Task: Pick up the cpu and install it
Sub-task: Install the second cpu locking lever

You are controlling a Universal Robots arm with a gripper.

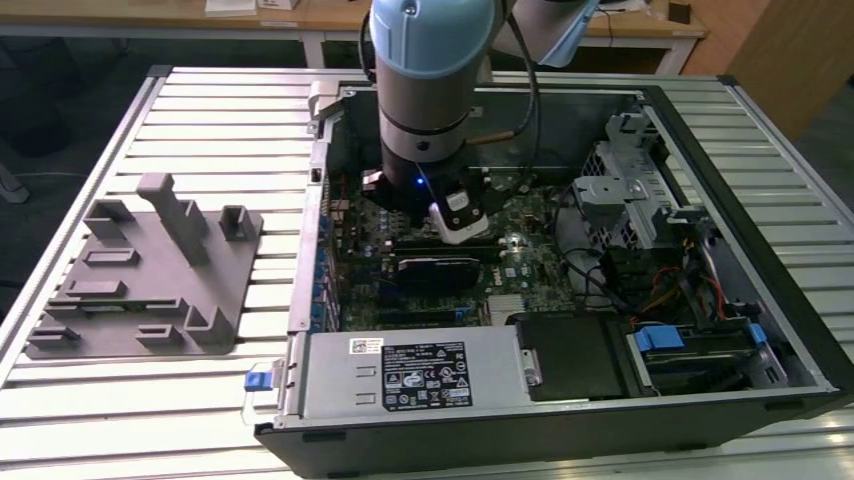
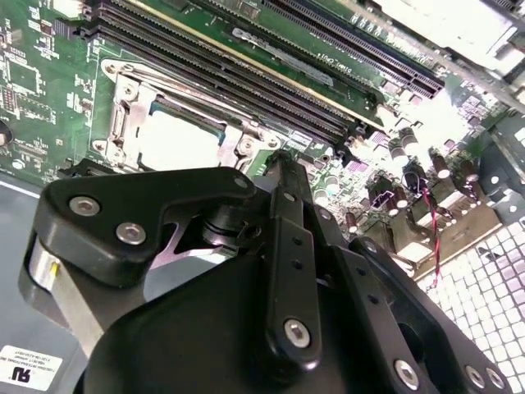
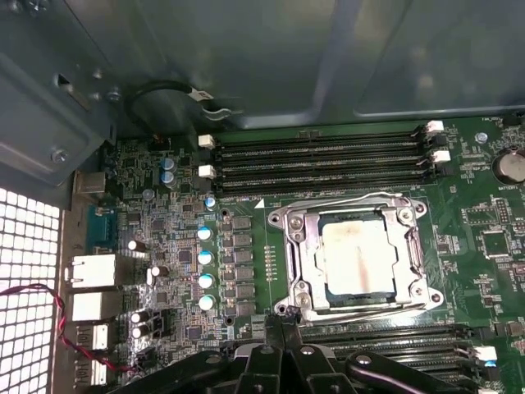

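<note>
The cpu [image 3: 357, 258] lies flat in the motherboard socket, its silver top showing inside the metal socket frame [image 3: 287, 246]; the second wrist view shows the cpu [image 2: 176, 139] the same way. My gripper [image 3: 283, 313] hangs just beside the socket frame's corner, fingers together and nothing between them. In the second wrist view the gripper [image 2: 277, 158] tips sit close to the socket's edge. From the exterior view, the arm reaches down into the open computer case [image 1: 747, 140] with the gripper [image 1: 461, 228] over the motherboard's middle.
Memory slots [image 3: 320, 160] run along both sides of the socket. Capacitors [image 3: 205, 256] and rear ports with a red wire [image 3: 49, 304] stand beside it. A power supply [image 1: 414, 375], drive cage [image 1: 627, 200] and cables crowd the case. A grey fixture [image 1: 147, 270] sits on the slatted table.
</note>
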